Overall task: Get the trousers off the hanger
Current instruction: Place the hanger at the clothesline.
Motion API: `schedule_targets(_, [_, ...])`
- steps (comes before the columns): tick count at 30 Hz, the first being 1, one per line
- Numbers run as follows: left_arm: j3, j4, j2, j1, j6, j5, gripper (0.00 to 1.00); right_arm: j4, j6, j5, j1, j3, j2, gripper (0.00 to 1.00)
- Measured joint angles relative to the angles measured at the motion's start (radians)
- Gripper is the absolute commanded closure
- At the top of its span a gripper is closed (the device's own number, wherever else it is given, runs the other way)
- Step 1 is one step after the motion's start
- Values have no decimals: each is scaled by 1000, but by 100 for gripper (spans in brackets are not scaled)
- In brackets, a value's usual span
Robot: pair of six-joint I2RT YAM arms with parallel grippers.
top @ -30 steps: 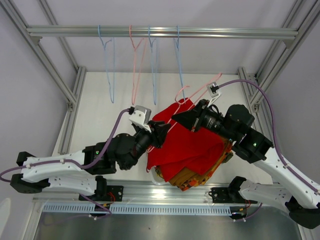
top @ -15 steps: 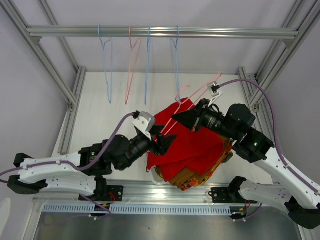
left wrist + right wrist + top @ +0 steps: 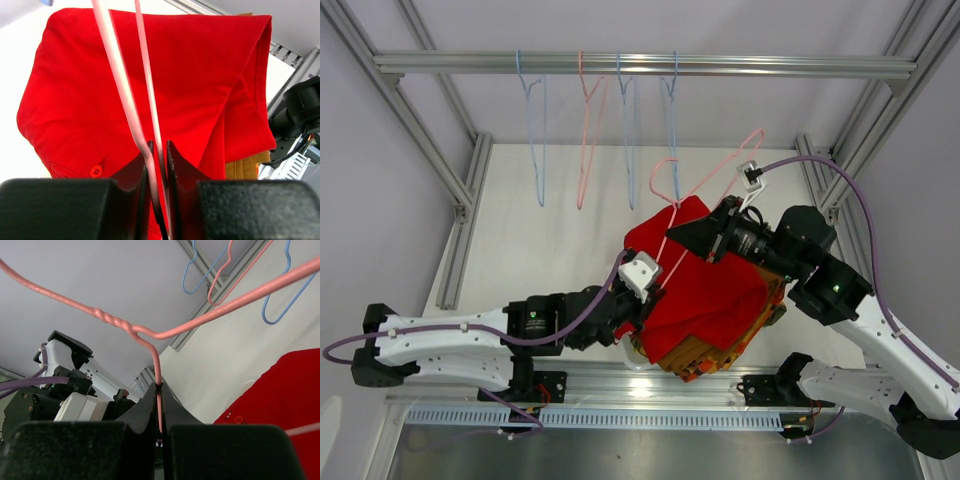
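Moved: left gripper [image 3: 157,150] lowered, nearly closed about pink hanger [image 3: 240,299] wire | right gripper [image 3: 159,390] clamped on its neck | red trousers [image 3: 200,85] judged soft, light, limp; best pinched at folded edge

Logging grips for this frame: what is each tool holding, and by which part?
Both hold the pink hanger: the right tool pinches a wire below the twisted neck; the left tool grips where two wires converge, over the red trousers.

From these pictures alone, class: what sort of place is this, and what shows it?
Probably a robotics lab bench: aluminium frame around a white table, wire hangers on its rail, two robot arms.
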Motion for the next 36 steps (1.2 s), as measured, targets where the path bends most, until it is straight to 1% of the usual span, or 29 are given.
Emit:
schedule_targets(1, [-2, 0, 2, 0, -5, 0, 88, -3, 0, -2, 0, 0, 0, 100])
schedule_targets(2, [-3, 0, 2, 0, -13, -2, 90, -4, 0, -4, -1, 0, 0, 100])
schedule_targets(3, [-3, -2, 2, 1, -20, -9, 95, -4, 0, -4, -1, 0, 0, 100])
schedule_targets(4, [-3, -3, 1, 3, -26, -14, 99, -4, 0, -4, -2, 0, -2, 100])
schedule_targets(5, [-3, -3, 1, 4, -32, -24, 99, -4, 0, -4, -2, 0, -5, 100])
schedule_targets(13, [-3, -11, -1, 0, -47, -56, 99, 45, 16, -9, -3, -41, -22, 100])
schedule_targets(15, [-3, -25, 1, -2, -54, -65, 99, 63, 26, -11, -3, -58, -23, 94])
schedule_targets(16, [-3, -31, 3, -3, -59, -70, 99, 72, 29, -11, -3, -66, -23, 89])
schedule_targets(18, [-2, -43, 7, -5, -71, -83, 100, 82, 34, -11, -2, -76, -22, 86])
schedule_targets(19, [-2, -46, 12, -6, -73, -85, 99, 84, 35, -11, -2, -79, -21, 80])
schedule_targets(21, [0, -48, 22, -12, -73, -87, 99, 87, 39, -10, 2, -81, -14, 75])
schedule_targets(23, [2, -49, 42, -23, -74, -88, 99, 89, 40, -6, 7, -84, -8, 68])
schedule_targets(24, [3, -51, 48, -24, -76, -89, 99, 89, 41, -3, 11, -85, -5, 67])
schedule_targets(31, [13, -81, 59, -27, -119, -152, 99, 92, 41, 21, 39, -105, 0, 64])
schedule_targets(36, [79, -170, 59, -27, -204, -262, 99, 104, 41, 76, 103, -145, -1, 64])
